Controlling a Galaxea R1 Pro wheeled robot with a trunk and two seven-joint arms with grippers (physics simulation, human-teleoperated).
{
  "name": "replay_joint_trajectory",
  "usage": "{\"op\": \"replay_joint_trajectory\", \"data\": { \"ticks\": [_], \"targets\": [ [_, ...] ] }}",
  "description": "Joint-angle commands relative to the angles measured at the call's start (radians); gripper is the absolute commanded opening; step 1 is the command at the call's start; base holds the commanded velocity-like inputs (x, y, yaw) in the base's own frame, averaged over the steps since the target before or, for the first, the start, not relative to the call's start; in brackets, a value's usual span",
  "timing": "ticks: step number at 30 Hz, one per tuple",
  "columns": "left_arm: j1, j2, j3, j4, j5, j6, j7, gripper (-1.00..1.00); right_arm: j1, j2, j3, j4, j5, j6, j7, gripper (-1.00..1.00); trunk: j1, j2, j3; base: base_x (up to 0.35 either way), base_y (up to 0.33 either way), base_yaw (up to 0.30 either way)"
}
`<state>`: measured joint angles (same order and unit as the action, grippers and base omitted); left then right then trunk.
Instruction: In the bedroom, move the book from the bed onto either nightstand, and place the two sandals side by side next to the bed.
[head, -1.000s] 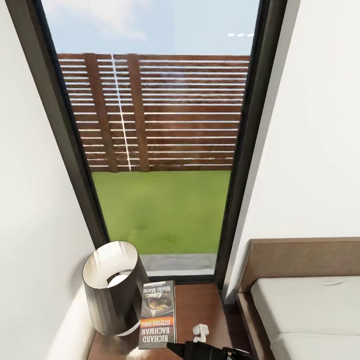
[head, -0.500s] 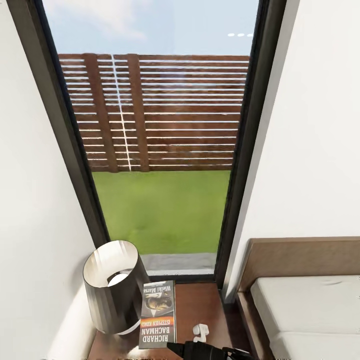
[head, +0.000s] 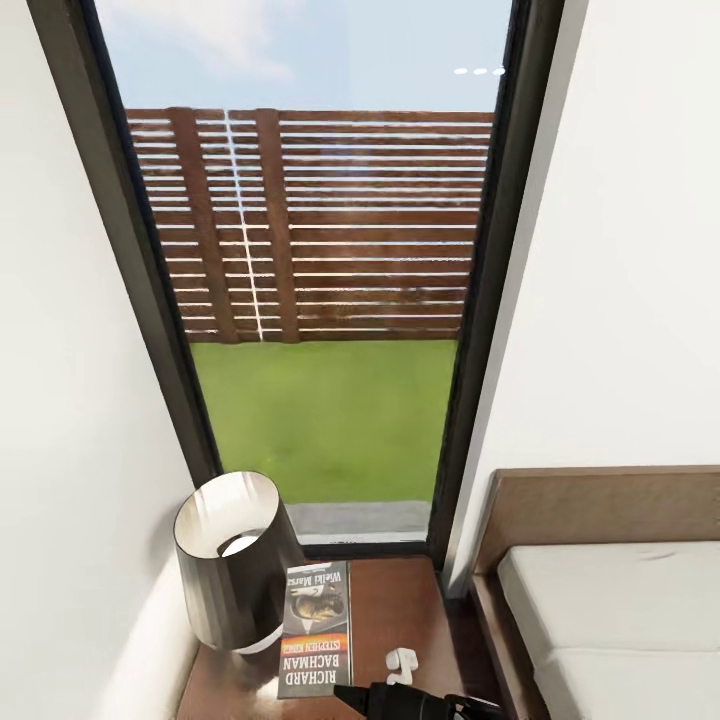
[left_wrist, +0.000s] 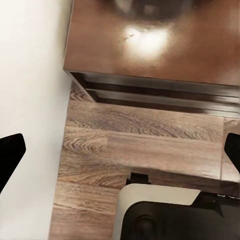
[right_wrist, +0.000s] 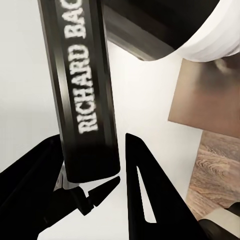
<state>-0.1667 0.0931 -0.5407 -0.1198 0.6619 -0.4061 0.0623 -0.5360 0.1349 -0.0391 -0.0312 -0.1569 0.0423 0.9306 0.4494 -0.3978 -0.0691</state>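
Observation:
The book (head: 316, 628), dark grey with an orange band and white lettering, is over the reddish-brown nightstand (head: 395, 610), beside the lamp. My right gripper (head: 350, 696) reaches in at its near corner. In the right wrist view the book's spine (right_wrist: 82, 85) runs between the black fingers of the right gripper (right_wrist: 92, 145), which is shut on it. My left gripper (left_wrist: 120, 150) is open and empty above the wood floor, in front of the nightstand's front edge (left_wrist: 150, 85). The bed (head: 610, 610) lies to the right. The sandals are out of view.
A dark lamp (head: 232, 560) with a white inside stands on the nightstand's left half. A small white object (head: 400, 664) shows near the book. A tall dark-framed window (head: 320, 300) is behind, with white walls on both sides. My own base (left_wrist: 175, 220) is below the left gripper.
The whole head view has shifted a little, so the camera moved. The lamp and nightstand sit slightly higher in the picture, while the book and right gripper keep their place.

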Motion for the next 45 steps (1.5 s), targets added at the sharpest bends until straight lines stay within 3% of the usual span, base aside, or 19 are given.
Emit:
{"op": "replay_joint_trajectory", "data": {
  "ticks": [1, 30, 45],
  "targets": [
    [-0.001, 0.0, -0.008, -0.001, 0.002, -0.002, 0.007, 1.0, -0.001, 0.0, -0.004, 0.0, -0.003, 0.004, 0.002, -1.0, 0.001, -0.002, -0.002, -0.017, 0.0, 0.0],
    [-0.001, -0.005, -0.008, -0.001, 0.008, -0.002, 0.007, 1.0, -0.001, 0.0, -0.004, 0.0, -0.003, 0.005, 0.002, -1.0, 0.001, -0.002, -0.002, -0.04, 0.0, 0.0],
    [-0.001, -0.007, -0.008, -0.001, 0.008, -0.001, 0.007, 1.0, -0.001, -0.011, -0.004, -0.001, -0.005, 0.006, 0.01, -1.0, 0.058, -0.107, -0.049, 0.0, 0.0, 0.0]
  ]
}}
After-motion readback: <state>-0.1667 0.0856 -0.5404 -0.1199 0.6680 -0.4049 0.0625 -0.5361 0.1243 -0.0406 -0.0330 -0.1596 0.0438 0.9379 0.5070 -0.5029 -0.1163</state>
